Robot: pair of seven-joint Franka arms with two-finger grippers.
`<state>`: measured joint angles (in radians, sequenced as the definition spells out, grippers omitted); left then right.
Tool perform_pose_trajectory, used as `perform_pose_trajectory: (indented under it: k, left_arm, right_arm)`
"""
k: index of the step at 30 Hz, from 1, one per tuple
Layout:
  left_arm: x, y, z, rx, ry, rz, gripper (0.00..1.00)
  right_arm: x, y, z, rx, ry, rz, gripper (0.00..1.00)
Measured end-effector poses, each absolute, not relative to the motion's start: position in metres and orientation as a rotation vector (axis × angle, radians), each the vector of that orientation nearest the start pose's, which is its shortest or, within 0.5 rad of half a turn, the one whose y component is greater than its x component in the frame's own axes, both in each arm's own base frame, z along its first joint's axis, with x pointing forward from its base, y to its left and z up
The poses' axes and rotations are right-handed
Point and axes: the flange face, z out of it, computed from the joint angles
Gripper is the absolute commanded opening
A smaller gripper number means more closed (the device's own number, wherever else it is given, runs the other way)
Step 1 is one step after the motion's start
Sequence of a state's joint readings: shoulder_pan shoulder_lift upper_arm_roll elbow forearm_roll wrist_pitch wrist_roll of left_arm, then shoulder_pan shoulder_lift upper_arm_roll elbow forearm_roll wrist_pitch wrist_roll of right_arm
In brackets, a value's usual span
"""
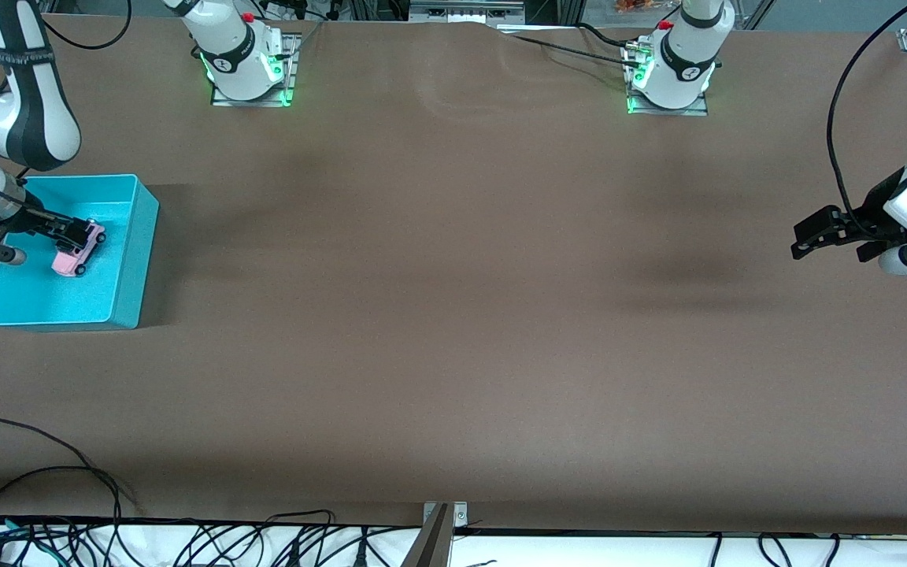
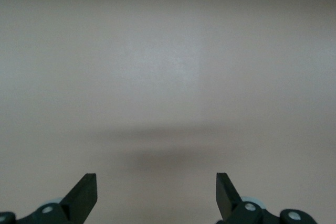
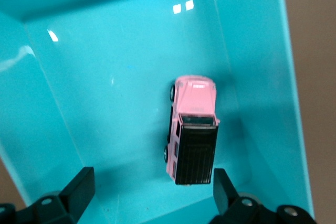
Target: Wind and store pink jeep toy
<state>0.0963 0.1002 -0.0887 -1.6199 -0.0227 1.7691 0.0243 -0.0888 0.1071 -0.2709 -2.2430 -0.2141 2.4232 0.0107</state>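
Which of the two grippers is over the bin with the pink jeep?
The right gripper: it hangs open over the turquoise bin, just above the pink jeep toy lying inside. The left gripper waits open over bare table.

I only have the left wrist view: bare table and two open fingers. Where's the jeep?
Observer: The pink jeep toy sits on the floor of the turquoise bin, at the right arm's end of the table.
Operator: Is the right arm holding it?
Observer: No. The right gripper is over the bin with its fingers apart, and the jeep lies between them, untouched.
Operator: Jeep upright?
Observer: Yes, the right wrist view looks down on its black roof, wheels showing along one side.
Operator: And my arm, from outside?
Observer: The left gripper waits open above bare table at the left arm's end, with nothing under it.
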Motion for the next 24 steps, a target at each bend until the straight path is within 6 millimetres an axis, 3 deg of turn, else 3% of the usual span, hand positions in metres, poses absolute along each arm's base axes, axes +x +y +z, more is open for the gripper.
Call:
perform_pose_trajectory:
  k: [11,19,24]
  left_arm:
    - [0.599,0.005,0.561,-3.171,0.019,-0.079,1.0]
    - [0.599,0.005,0.561,-3.171,0.019,-0.079,1.0]
    - [0.599,0.005,0.561,-3.171,0.019,-0.079,1.0]
  right_arm:
    - [0.531,-0.12,0.388,-3.3,0.145,-0.291,1.0]
    - [0.546,-0.071,0.447,-3.323,0.07,-0.142,1.0]
    - [0.548,-0.043,0.472,-3.282,0.063,-0.022,1.0]
